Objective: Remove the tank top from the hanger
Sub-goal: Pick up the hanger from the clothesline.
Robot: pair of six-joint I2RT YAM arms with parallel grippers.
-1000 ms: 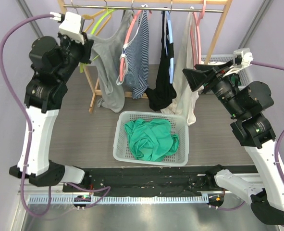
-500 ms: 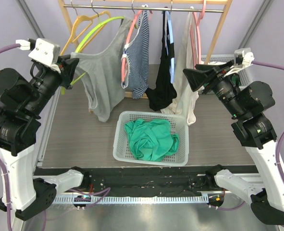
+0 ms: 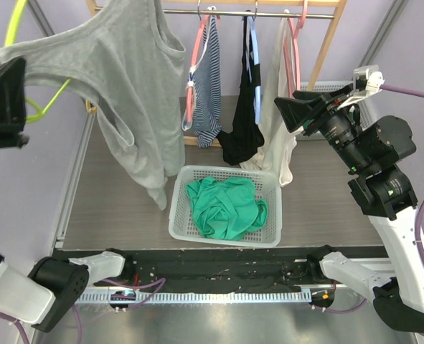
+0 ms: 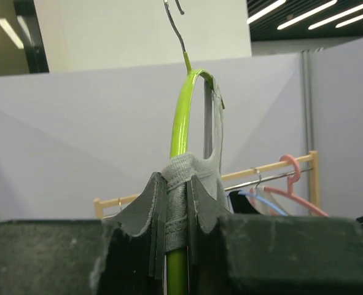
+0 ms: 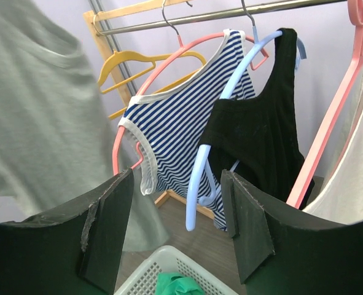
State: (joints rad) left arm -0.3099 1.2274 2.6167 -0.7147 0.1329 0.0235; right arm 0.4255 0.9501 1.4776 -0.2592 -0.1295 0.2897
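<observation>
Left gripper (image 4: 178,206) clamps the hanger (image 4: 181,123), seemingly the strap too; the tank top (image 3: 129,82) looks soft and light; take its free shoulder; right gripper (image 5: 176,209) gapes.

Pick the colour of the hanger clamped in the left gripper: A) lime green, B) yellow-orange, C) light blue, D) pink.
A: in the left wrist view the left gripper is shut on the lime green hanger, with a strap of the grey tank top pinched against it.
</observation>
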